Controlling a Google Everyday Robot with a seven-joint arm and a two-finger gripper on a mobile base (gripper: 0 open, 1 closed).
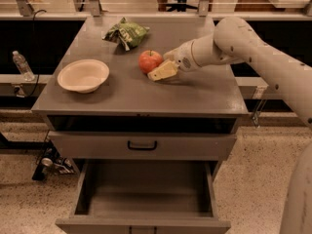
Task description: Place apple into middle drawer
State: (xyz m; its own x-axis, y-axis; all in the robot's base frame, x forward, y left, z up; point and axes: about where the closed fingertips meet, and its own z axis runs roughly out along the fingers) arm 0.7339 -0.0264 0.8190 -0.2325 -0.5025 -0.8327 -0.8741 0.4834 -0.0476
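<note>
The red-orange apple (149,61) rests on the grey cabinet top (141,94), right of centre. My gripper (162,65) reaches in from the right and sits right against the apple's right side. It is open, with one pale yellow finger (164,71) at the apple's front right and the other behind it. The apple is still on the surface. The middle drawer (97,146), a grey front with a black loop handle (142,145), is pushed in below the top.
A cream bowl (83,75) stands at the left of the top and a green snack bag (126,33) at the back. The bottom drawer (144,222) is pulled out towards me. A water bottle (22,65) stands on a ledge at far left.
</note>
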